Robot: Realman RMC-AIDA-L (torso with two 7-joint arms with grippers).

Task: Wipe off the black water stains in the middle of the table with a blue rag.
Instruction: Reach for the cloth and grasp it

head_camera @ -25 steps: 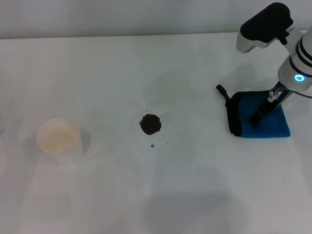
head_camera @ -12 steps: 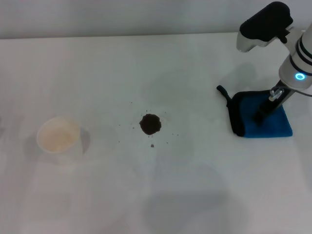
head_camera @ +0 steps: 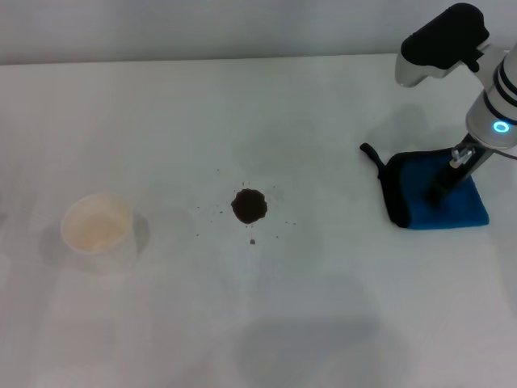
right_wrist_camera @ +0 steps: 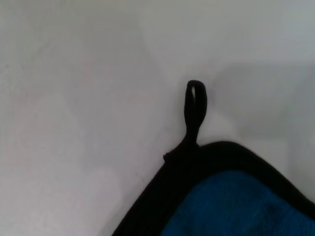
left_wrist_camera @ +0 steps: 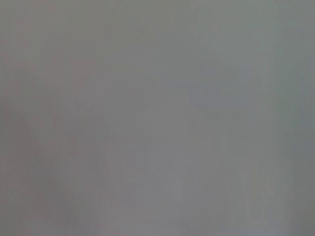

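Note:
The black water stains form a small dark blot ringed by tiny specks in the middle of the white table. The blue rag, with black edging and a small black loop, lies at the right side of the table, well apart from the stains. My right gripper reaches down from the right onto the rag's upper face and touches it. In the right wrist view the rag's blue corner and its loop lie on the white table. The left gripper is out of view.
A white paper cup stands on the left part of the table, left of the stains. The left wrist view is plain grey. The table's far edge runs along the top of the head view.
The right gripper and the blue rag under it have shifted slightly to the right together. The stains and the cup have not moved.

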